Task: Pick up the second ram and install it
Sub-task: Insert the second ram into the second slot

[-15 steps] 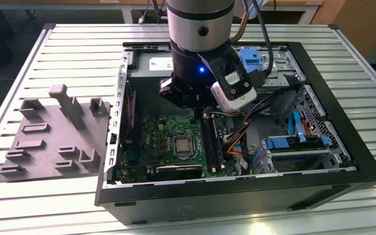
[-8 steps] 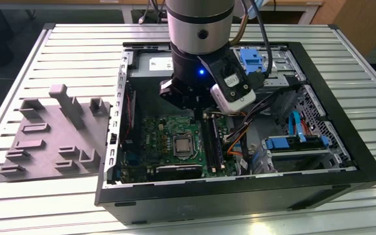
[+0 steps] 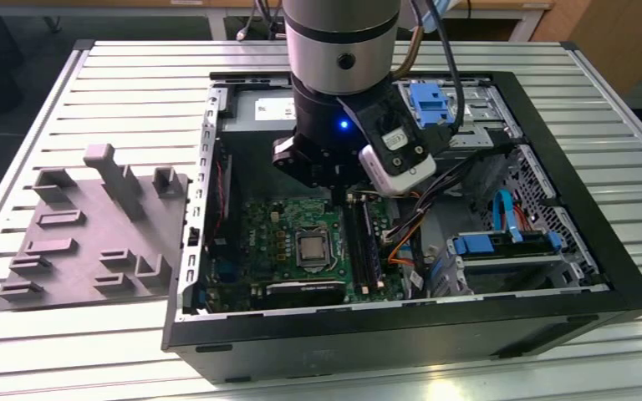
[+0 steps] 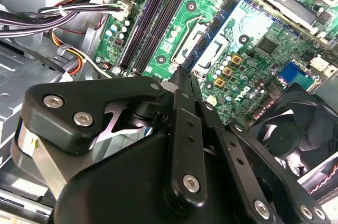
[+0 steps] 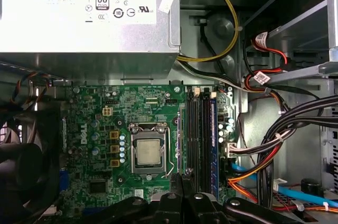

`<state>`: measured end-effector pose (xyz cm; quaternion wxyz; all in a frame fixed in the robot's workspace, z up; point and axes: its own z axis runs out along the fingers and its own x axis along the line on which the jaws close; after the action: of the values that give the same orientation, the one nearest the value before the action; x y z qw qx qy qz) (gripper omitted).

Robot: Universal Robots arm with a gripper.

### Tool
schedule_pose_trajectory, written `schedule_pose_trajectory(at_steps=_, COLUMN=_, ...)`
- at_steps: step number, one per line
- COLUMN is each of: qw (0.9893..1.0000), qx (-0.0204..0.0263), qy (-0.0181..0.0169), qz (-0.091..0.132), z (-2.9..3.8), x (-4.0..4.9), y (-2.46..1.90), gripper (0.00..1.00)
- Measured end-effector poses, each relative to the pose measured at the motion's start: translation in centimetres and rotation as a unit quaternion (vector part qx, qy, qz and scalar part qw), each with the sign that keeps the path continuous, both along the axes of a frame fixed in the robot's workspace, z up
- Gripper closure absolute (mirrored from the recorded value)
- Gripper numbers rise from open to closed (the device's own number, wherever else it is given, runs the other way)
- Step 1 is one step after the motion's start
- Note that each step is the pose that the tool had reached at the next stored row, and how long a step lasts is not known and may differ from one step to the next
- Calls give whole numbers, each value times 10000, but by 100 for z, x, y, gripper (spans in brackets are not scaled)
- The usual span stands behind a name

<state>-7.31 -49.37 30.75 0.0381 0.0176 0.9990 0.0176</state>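
Black hand (image 4: 180, 74), pressed together, hangs near memory slots (image 5: 203, 139) on the green board (image 5: 95, 113).

**Green board, black case**

The circuit board (image 5: 90, 129) is green, speckled with small silver and yellow parts, and its central chip (image 5: 148, 151) is silver. The case (image 3: 410, 334) is black, the tray (image 3: 76, 242) plain grey, and the desk (image 3: 131, 75) pale with ribbed stripes. The cables (image 5: 303, 109) are black, orange, yellow and red. The hand (image 4: 184, 73) is black.
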Motion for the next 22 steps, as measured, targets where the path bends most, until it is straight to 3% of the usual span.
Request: schedule_pose_trajectory(at_steps=22, qw=10000, qx=0, qy=0, qz=0, z=-52, x=0, y=0, gripper=89)
